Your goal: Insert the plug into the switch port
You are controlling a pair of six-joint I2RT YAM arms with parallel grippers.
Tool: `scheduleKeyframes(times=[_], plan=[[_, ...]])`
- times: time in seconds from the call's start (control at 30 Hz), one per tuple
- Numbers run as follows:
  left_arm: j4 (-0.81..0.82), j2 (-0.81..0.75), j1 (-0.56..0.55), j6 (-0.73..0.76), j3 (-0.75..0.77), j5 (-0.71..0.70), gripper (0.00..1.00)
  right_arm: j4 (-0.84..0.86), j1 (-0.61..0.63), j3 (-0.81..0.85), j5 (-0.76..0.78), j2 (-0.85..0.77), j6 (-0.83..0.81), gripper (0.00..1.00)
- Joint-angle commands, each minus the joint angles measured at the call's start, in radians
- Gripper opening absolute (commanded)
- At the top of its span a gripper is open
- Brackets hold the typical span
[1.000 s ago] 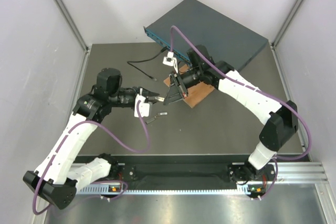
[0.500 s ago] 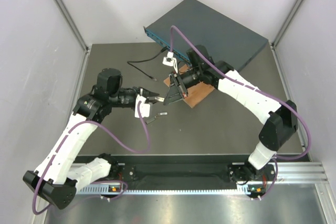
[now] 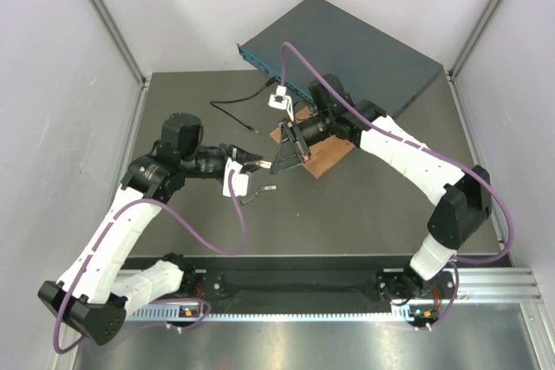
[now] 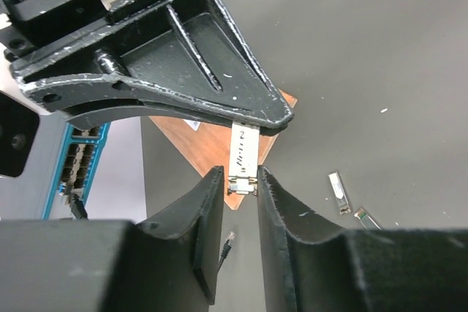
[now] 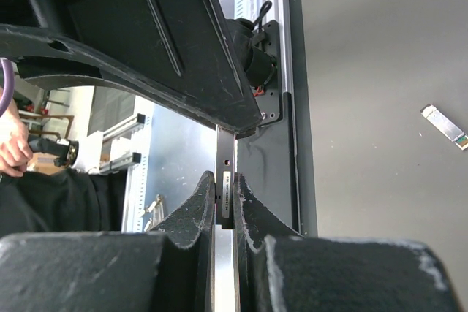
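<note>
The plug (image 3: 255,130) lies on the worktop (image 3: 364,205) just beyond the left jaws, untaken. Right jaws pinch a grey piece (image 4: 243,153); left jaws stand narrowly spread astride its end. Probably light, limp-cabled, clip fragile: grip its body.

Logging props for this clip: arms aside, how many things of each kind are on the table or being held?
Network switch: 1
Wooden board: 1
Cable with plug: 1
Small grey pieces: 3, two loose, one held
Total: 6
</note>
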Motion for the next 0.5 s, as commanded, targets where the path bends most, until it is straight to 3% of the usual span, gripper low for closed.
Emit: scheduleKeyframes(times=[0.0, 0.2, 0.23, 0.3, 0.33, 0.47], plan=[[-0.016, 0.007, -0.002, 0.038, 0.0, 0.007, 0.27, 0.028, 0.0, 0.046, -0.038, 0.0, -0.004, 0.0], [-0.016, 0.018, -0.007, 0.005, 0.017, 0.011, 0.08, 0.02, 0.0, 0.043, -0.023, -0.004, -0.014, 0.0], [-0.011, 0.018, -0.007, -0.012, 0.018, 0.011, 0.02, 0.02, -0.003, 0.048, -0.01, -0.006, -0.015, 0.12], [0.01, 0.017, -0.007, -0.119, 0.012, 0.004, 0.0, 0.012, -0.011, 0.056, -0.006, -0.009, -0.023, 0.35], [0.042, 0.014, -0.007, -0.168, 0.009, -0.004, 0.0, -0.001, -0.023, 0.074, 0.016, -0.02, -0.038, 0.54], [0.182, -0.002, -0.005, -0.51, -0.032, -0.091, 0.0, -0.035, -0.057, 0.125, 0.091, -0.072, -0.081, 0.76]])
